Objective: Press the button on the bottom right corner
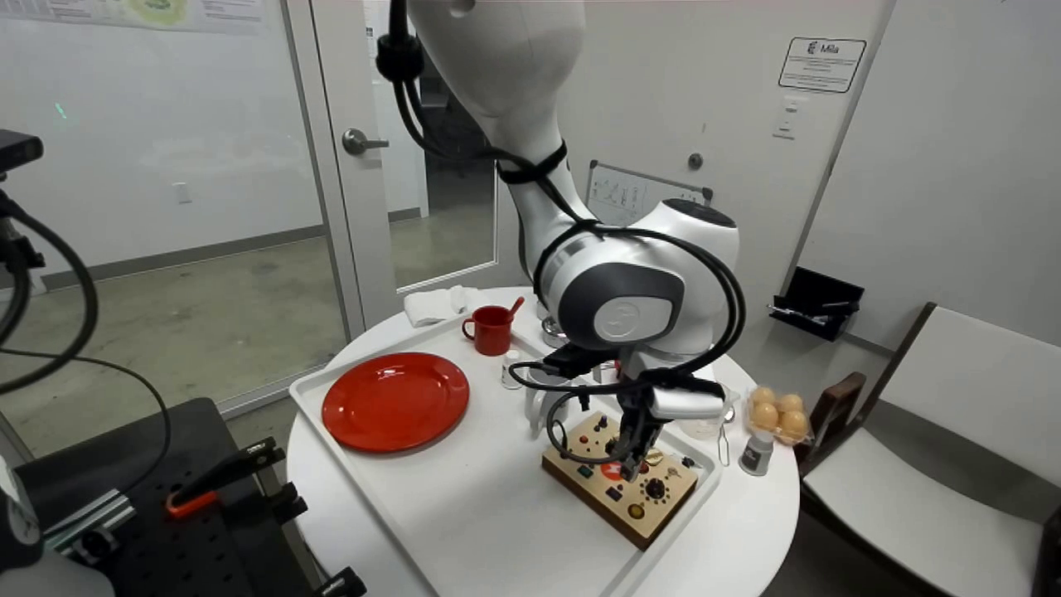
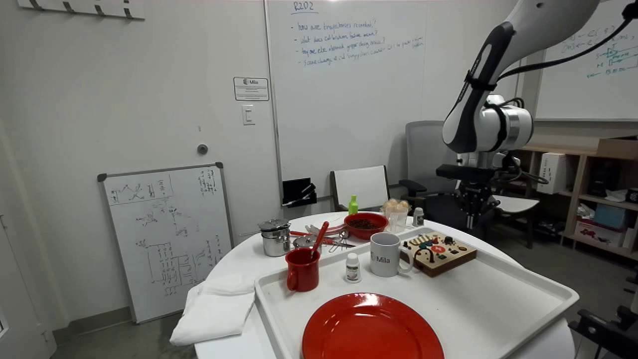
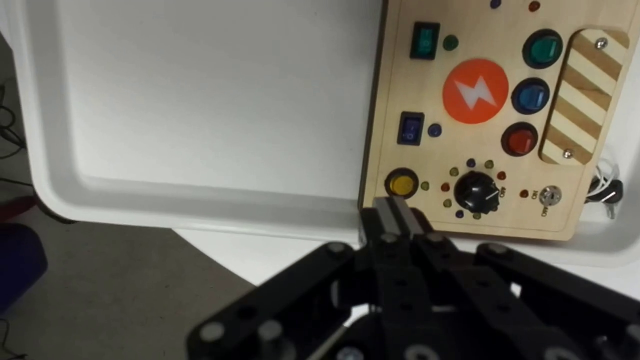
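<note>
The pale wooden board [image 1: 655,531] lies on the white tray and also shows in an exterior view [image 2: 451,263]. The wrist view shows the board [image 3: 530,220] with coloured buttons, switches and a black dial [image 3: 476,192]. A round yellow button [image 3: 401,184] sits at one corner; it also shows in an exterior view [image 1: 637,511]. My gripper [image 3: 392,202] is shut, its fingertips together with nothing between them. In the wrist view the tips overlap the board's corner just below the yellow button. In an exterior view the gripper [image 2: 470,222] is above the board, with a gap under the tips.
The white tray [image 2: 498,304] has a raised rim. On it stand a red plate [image 1: 396,402], a grey mug [image 2: 385,254], a small white bottle [image 2: 353,268] and a red cup [image 2: 302,269]. Eggs [image 1: 777,413] and a grey-capped shaker [image 1: 756,453] stand beside the tray.
</note>
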